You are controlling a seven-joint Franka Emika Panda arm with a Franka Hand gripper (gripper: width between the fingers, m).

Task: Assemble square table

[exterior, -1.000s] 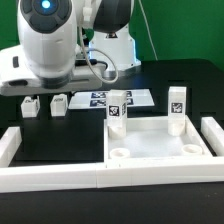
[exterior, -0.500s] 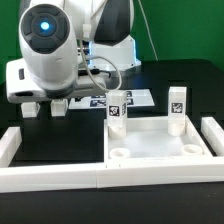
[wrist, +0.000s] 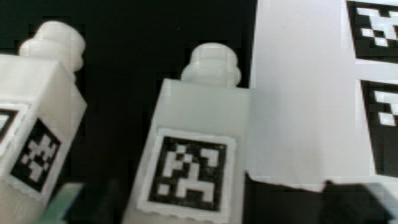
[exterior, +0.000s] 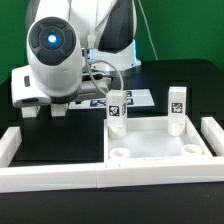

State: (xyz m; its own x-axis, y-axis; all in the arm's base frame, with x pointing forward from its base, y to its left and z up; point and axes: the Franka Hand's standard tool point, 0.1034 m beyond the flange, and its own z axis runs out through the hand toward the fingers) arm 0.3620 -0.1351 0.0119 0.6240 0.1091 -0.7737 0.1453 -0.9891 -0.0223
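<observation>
Exterior view: the tabletop (exterior: 155, 150) lies inside the border wall (exterior: 60, 172), towards the exterior view's right. Two legs (exterior: 116, 108) stand upright in its far sockets. The gripper (exterior: 45, 106) hangs low at the exterior view's left. Its jaw opening and any hold cannot be told.

Wrist view: two loose legs (wrist: 192, 150) lie side by side, apart, beside the marker board (wrist: 329, 90).

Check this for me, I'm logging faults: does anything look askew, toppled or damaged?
Nothing stands out. Two white tagged legs stand upright in the far sockets of the white square plastic tabletop; two more white legs sit side by side, apart, on the black table.
</observation>
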